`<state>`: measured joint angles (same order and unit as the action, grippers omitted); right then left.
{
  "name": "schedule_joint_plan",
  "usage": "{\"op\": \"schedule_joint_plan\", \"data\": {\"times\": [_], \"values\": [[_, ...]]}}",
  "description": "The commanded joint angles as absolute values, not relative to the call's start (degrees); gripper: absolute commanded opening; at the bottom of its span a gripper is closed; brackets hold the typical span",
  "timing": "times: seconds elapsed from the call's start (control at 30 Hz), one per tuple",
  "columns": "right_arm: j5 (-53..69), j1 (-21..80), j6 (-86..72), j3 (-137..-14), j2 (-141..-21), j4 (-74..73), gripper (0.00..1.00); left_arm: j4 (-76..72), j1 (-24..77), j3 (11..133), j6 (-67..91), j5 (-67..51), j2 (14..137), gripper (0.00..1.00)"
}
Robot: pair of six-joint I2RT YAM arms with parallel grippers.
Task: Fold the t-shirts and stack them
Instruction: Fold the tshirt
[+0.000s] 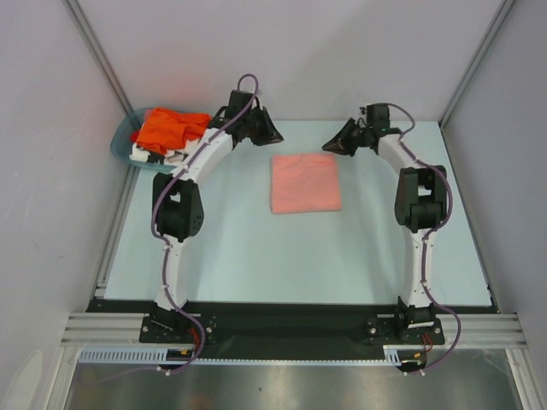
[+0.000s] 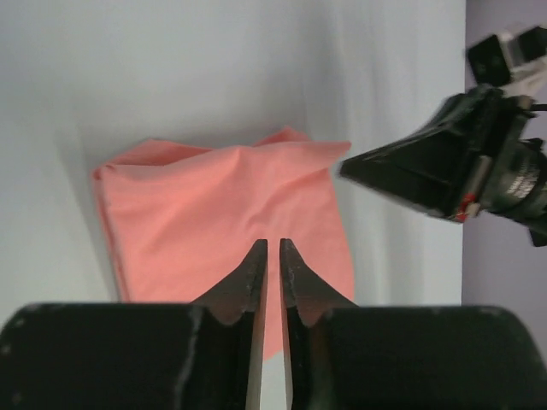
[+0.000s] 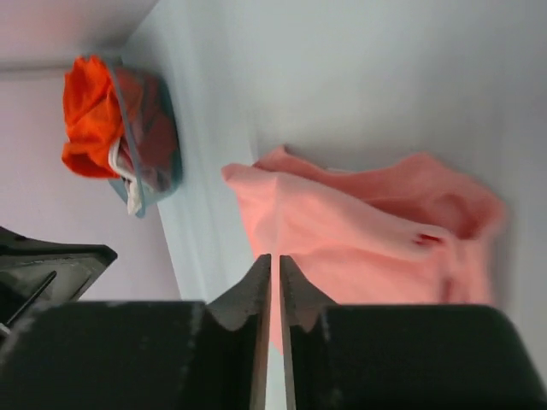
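The folded salmon-pink t-shirt (image 1: pixel 305 183) lies mid-frame on the bench (image 1: pixel 239 256). Its far corners are rumpled, so a graze could undo the fold. Left fingers (image 2: pixel 250 278) and right fingers (image 3: pixel 258 286) hover just beyond, barely parted and empty. At upper left, the teal basket (image 1: pixel 120 142) holds the orange t-shirt (image 1: pixel 167 128) and the white t-shirt (image 1: pixel 147 155), which may snag together.

A plain salmon-pink shirt (image 1: pixel 305 183) lies on the pale blue table (image 1: pixel 256 256). Far left, a teal basket (image 1: pixel 118 142) holds a bright orange shirt (image 1: pixel 169 128) and a white shirt (image 1: pixel 146 155) with black print.
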<state>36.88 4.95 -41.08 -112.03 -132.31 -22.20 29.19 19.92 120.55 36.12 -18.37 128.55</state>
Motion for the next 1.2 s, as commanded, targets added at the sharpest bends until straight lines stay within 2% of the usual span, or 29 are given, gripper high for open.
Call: {"op": "schedule_joint_plan", "data": {"times": [0.0,0.03,0.23,0.47,0.97,1.17], "values": [[40.0,8.7,-54.0,-105.6,-130.9,-4.0,0.04,22.1,21.4,118.7,38.2,-25.7,131.6,0.13],[39.6,9.1,-55.6,-104.1,-131.0,-0.6,0.00,20.8,21.4,118.7,38.8,-26.4,132.4,0.12],[36.5,11.0,-62.0,-96.7,-133.9,15.7,0.00,13.9,21.4,117.5,42.8,-28.4,137.3,0.06],[35.8,9.7,-64.6,-93.4,-138.4,24.5,0.00,4.5,20.5,114.6,49.3,-28.0,142.3,0.05],[34.7,4.0,-64.8,-104.4,-149.9,22.3,0.01,4.9,15.1,122.6,52.1,-27.5,152.1,0.05],[35.7,2.0,-61.3,-108.8,-149.2,14.0,0.03,12.3,14.4,132.2,47.5,-27.6,152.8,0.13]]}}
